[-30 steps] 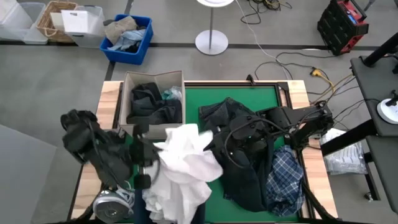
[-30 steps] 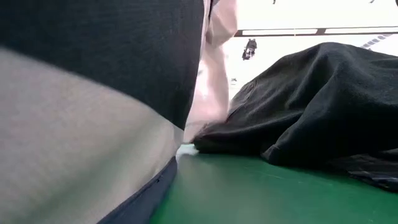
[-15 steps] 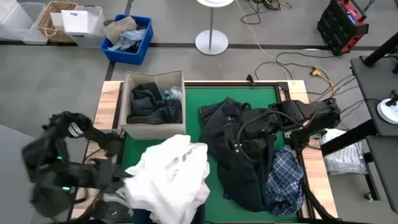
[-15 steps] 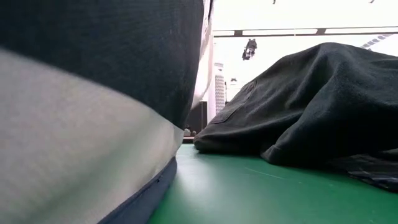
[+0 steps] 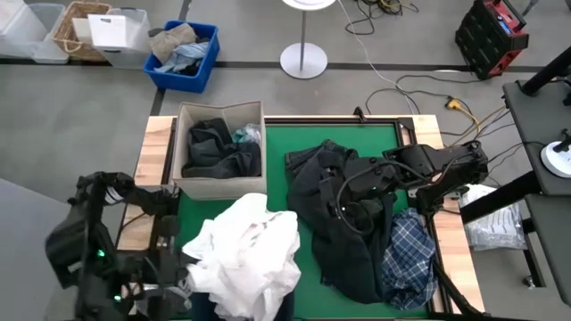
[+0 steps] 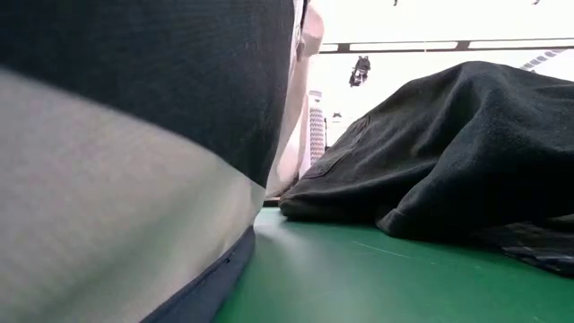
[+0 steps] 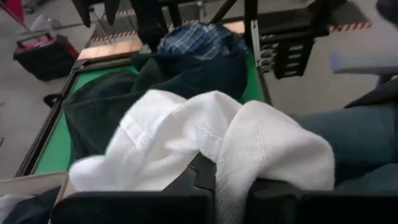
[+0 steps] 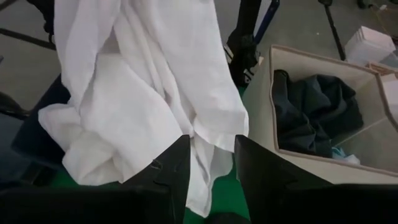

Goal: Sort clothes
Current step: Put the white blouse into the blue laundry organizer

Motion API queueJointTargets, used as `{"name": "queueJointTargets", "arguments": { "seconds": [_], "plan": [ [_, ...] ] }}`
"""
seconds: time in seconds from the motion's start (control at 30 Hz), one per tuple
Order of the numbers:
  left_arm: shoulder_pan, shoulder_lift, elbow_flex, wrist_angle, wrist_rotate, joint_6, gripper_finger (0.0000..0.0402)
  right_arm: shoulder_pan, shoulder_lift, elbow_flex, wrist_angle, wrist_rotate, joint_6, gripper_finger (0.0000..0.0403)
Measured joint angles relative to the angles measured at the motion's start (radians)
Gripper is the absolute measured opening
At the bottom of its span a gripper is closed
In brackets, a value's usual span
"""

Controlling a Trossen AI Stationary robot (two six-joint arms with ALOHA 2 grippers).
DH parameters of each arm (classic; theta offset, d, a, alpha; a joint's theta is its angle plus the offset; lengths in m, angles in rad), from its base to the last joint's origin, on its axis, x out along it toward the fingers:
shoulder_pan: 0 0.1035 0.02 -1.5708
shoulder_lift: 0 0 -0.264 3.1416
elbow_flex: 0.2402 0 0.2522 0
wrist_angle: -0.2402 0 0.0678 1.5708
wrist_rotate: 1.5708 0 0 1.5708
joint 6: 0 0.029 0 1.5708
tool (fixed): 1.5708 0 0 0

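Since half a second ago the left arm has stayed in much the same place at the lower left of the high view, and the white garments [image 5: 245, 259] look about the same.

High view: white garments lie at lower centre on the green desk surface. A dark pile [image 5: 343, 223] sits right of centre, with the plaid shirt [image 5: 406, 259] at its lower right edge. The box [image 5: 220, 147] at upper left holds dark garments and a touch of teal. The right arm reaches in from the right edge over the dark pile.

Low view: a dark garment [image 6: 448, 152] mounds at right; a grey-and-dark fabric wall fills the left.

Left wrist view: the left tool [image 7: 217, 186] has white cloth [image 7: 205, 137] draped over and between its fingers; whether it is clamped cannot be told.

Right wrist view: the right tool [image 8: 211, 168] stands with fingers apart, a fold of white fabric [image 8: 143, 93] hanging into the gap. The box [image 8: 323, 112] shows at right.

Handling judgement: the fabric is light, soft and limp. It will sag and trail. Take hold at a raised fold or thick seam.
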Motion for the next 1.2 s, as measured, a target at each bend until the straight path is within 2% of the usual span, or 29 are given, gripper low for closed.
{"name": "queueJointTargets", "arguments": {
  "seconds": [0.3,0.5,0.57,0.77,0.83,1.0,1.2],
  "plan": [
    [0.070,0.103,-0.083,0.000,0.245,-0.012,0.0000,0.000,0.000,-0.006,-0.002,0.000,0.005,0.0132],
    [0.117,0.142,-0.206,0.012,0.307,-0.110,0.0000,0.000,0.000,-0.007,-0.002,-0.001,0.038,0.0137],
    [0.147,0.144,-0.256,0.044,0.328,-0.125,0.0000,0.000,0.000,-0.007,-0.002,-0.002,0.042,0.0136],
    [0.234,0.150,-0.420,0.259,0.505,-0.049,0.0000,0.000,0.000,-0.012,-0.001,-0.002,0.054,0.0129],
    [0.251,0.146,-0.464,0.295,0.509,-0.039,0.0000,0.000,0.000,-0.015,-0.002,-0.002,0.054,0.0128],
    [0.270,0.146,-0.501,0.299,0.469,-0.145,0.0008,0.000,0.000,-0.017,-0.007,-0.003,0.054,0.0140],
    [0.262,0.145,-0.449,0.309,0.468,-0.200,0.0073,0.000,0.000,-0.018,-0.030,-0.003,0.079,0.0159]
  ]
}}
